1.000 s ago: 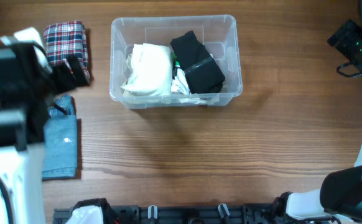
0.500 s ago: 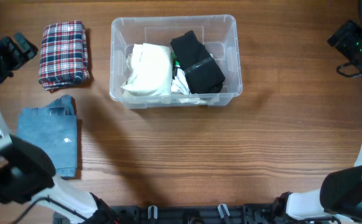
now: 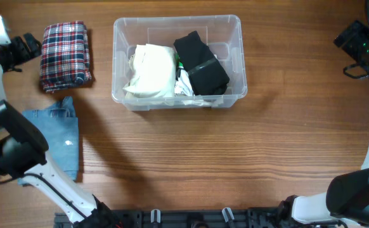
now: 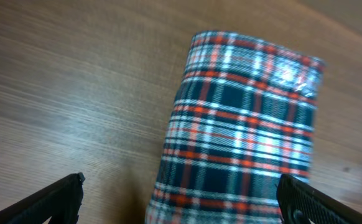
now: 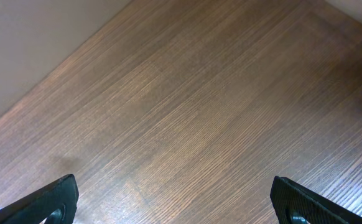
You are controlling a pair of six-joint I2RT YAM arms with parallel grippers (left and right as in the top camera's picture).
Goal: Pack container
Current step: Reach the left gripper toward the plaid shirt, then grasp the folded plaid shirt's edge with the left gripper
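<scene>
The clear plastic container stands at the table's far middle. It holds a folded white garment on its left and a black garment on its right. A folded red-and-navy plaid garment lies left of the container and also shows in the left wrist view. My left gripper is open and empty, just left of the plaid garment; its fingertips frame the garment's near end. My right gripper is open and empty at the far right, above bare wood.
A folded light-blue denim garment lies near the left edge, below the plaid one. The left arm's white links cross its left side. A black rack runs along the front edge.
My left arm has swung back from over the denim and plaid garments to the far left corner, then edged right toward the plaid garment. The right arm has not moved.
</scene>
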